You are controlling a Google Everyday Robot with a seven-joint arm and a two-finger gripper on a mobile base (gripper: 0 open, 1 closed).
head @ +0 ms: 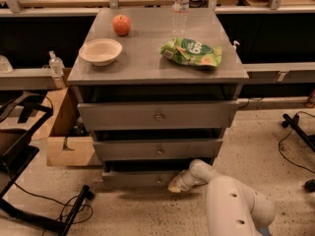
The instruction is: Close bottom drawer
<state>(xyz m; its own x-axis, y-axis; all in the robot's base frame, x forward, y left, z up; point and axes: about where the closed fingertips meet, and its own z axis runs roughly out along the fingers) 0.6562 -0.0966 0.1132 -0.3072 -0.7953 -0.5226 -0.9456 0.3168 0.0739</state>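
One pincer [175, 185] apparently touches bottom drawer [134, 179] (right end).

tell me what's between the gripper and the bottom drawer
Nothing visible in the camera view: the gripper sits low at the front of the bottom drawer, beside its knob.

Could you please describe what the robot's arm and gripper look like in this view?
The arm is glossy white, built of smooth, rounded, bulbous shells, with two small dark dots on the largest shell and no loose cables visible. It narrows to a slimmer white end section. The gripper, low at the bottom drawer front, looks pale tan rather than white.
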